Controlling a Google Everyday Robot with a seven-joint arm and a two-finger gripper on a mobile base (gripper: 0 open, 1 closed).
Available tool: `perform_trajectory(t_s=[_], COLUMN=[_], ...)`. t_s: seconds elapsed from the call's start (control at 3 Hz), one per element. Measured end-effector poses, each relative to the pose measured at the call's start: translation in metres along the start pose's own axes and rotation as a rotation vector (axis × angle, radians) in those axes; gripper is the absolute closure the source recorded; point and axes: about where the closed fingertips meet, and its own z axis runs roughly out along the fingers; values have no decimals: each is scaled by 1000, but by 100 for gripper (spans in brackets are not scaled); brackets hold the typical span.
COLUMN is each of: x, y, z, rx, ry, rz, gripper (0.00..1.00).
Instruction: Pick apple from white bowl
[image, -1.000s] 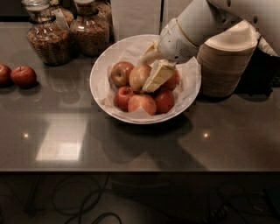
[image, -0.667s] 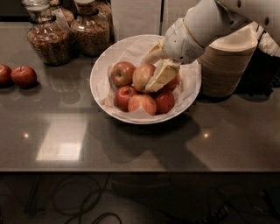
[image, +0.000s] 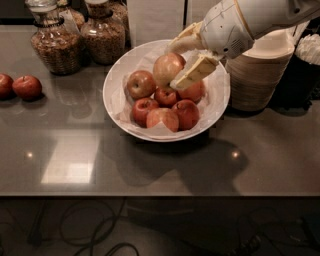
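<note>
Grey, glossy countertop (image: 150, 170) beneath everything. Reaching in from behind and to the right of the white bowl (image: 114, 102): white robot arm (image: 240, 20), angled down over the bowl's far right rim. Wide, shallow and round, lined with crumpled white paper. Just right of the bowl, a stack of beige bowls (image: 260, 75); behind and left of the bowl, glass jars (image: 52, 47) with brownish contents. Over the bowl's middle, toward its back, the gripper (image: 175, 66), cream fingers (image: 196, 72) pinching the apple (image: 165, 67) from two sides, one behind and above, one in front and to the right. Pale golden with a pink blush, sitting higher than the other fruit and inside the bowl's rim as seen; cannot tell whether quite clear of the fruit below. Slightly taller than wide, long axis leaning a little toward the bowl's right side; cannot tell which way the stem end points. Lower in the bowl, six smaller red and pinkish apples (image: 186, 112) on the paper. Well left of the bowl, two red apples (image: 27, 86) side by side on the countertop.
</note>
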Motion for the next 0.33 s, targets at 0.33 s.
perform_trajectory(t_s=[0.33], x=[0], y=[0], z=[0], rx=[0], ry=[0], rz=[0], gripper=[100])
